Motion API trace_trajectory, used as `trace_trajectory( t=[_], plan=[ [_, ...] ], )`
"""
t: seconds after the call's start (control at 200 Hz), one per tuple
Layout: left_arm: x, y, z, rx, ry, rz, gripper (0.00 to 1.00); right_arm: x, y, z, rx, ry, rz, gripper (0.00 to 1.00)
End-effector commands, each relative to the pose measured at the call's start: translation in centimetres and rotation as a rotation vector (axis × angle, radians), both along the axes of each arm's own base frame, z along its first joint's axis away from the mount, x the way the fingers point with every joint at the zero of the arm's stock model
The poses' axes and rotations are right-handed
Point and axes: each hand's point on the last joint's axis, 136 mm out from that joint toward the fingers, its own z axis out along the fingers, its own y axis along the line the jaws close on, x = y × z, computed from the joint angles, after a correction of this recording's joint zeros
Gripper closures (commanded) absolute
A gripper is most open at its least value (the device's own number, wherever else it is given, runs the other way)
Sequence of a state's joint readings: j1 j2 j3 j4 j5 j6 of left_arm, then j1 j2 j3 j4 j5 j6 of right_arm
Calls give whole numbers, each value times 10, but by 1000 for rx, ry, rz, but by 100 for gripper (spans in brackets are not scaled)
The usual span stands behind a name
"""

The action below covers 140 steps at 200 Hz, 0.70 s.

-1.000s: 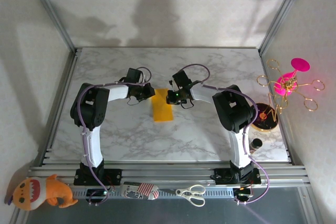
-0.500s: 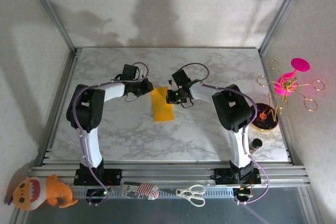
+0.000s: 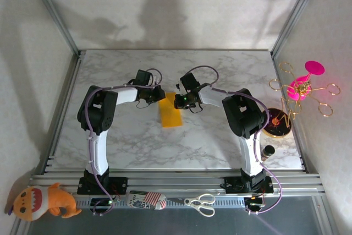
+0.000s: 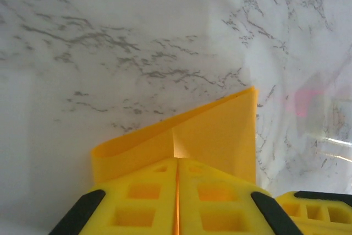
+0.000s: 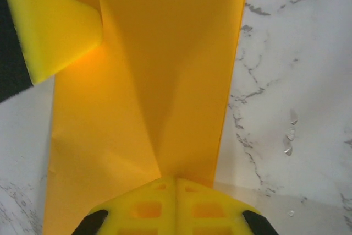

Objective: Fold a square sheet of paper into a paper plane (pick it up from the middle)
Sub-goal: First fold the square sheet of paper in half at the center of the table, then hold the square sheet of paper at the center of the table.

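The square sheet of paper (image 3: 170, 115) is orange-yellow and lies folded into a narrow oblong mid-table. In the left wrist view the paper (image 4: 220, 136) has its far edge lifted in a curl with a short crease. My left gripper (image 3: 158, 95) is shut, its tips (image 4: 177, 160) against the sheet's far left corner; whether paper is pinched between them I cannot tell. My right gripper (image 3: 177, 102) is shut, with its tips (image 5: 176, 179) on the sheet's right edge, where a crease in the paper (image 5: 165, 81) starts. One left finger (image 5: 55, 31) shows at that corner. The paper plane is out of view.
A pink and gold wire stand (image 3: 301, 89), a gold-rimmed dark dish (image 3: 278, 124) and a small dark bottle (image 3: 268, 151) stand at the right edge. Scissors (image 3: 201, 203), a striped item (image 3: 146, 199) and a plush toy (image 3: 44, 202) lie on the front rail.
My left gripper drew back from the paper toward the far left, then came back onto its far left corner. The right gripper and the sheet have stayed in place.
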<state>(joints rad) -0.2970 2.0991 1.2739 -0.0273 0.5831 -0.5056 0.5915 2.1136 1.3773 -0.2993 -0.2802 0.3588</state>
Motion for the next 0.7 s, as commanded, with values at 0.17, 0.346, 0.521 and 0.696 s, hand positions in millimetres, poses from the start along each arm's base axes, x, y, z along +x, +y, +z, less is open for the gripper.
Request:
trace_trajectory(
  t=[0.17, 0.346, 0.521, 0.696],
  plan=[
    [28, 86, -8, 172, -2, 175, 90, -41, -98, -88, -440, 179, 27, 97],
    [22, 63, 26, 46, -41, 128, 90, -31, -83, -78, -386, 152, 74, 96],
    [3, 25, 41, -96, -37, 75, 89, -26, -73, -71, -346, 140, 87, 96],
    [-17, 5, 18, -52, 15, 40, 90, -16, -59, -60, -289, 124, 88, 96]
  ],
)
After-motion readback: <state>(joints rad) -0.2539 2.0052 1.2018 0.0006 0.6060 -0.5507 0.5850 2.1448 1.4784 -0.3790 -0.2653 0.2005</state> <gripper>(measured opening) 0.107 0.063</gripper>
